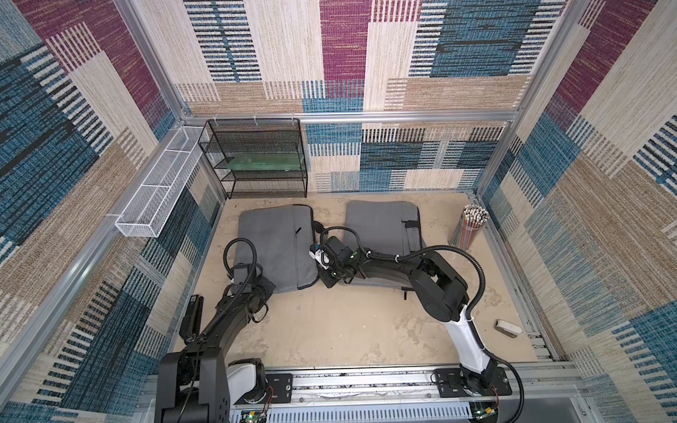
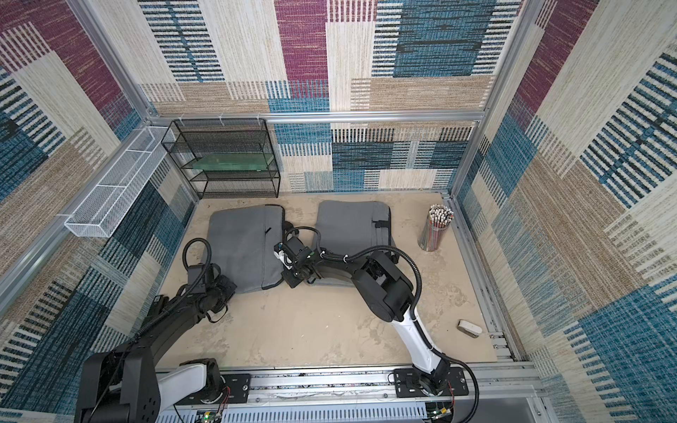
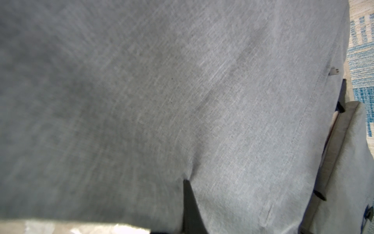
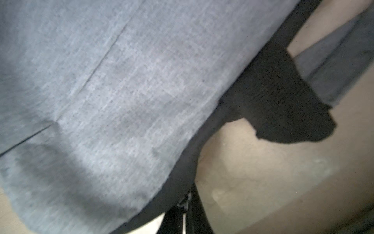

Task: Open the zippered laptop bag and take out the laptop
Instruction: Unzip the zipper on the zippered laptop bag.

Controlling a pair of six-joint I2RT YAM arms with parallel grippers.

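Observation:
In both top views the grey laptop bag lies flat at the back left of the table. My left gripper sits at its near left corner. In the left wrist view grey fabric fills the frame and the left gripper is shut, pinching a pucker of the cloth. My right gripper is at the bag's near right corner. In the right wrist view it is shut on the small metal zipper pull on the black zipper edge. The laptop is hidden.
A second grey bag lies to the right, partly under my right arm. A black mesh rack stands at the back, a white mesh basket hangs on the left wall. A pencil cup, a white block and a black device are near the table edges.

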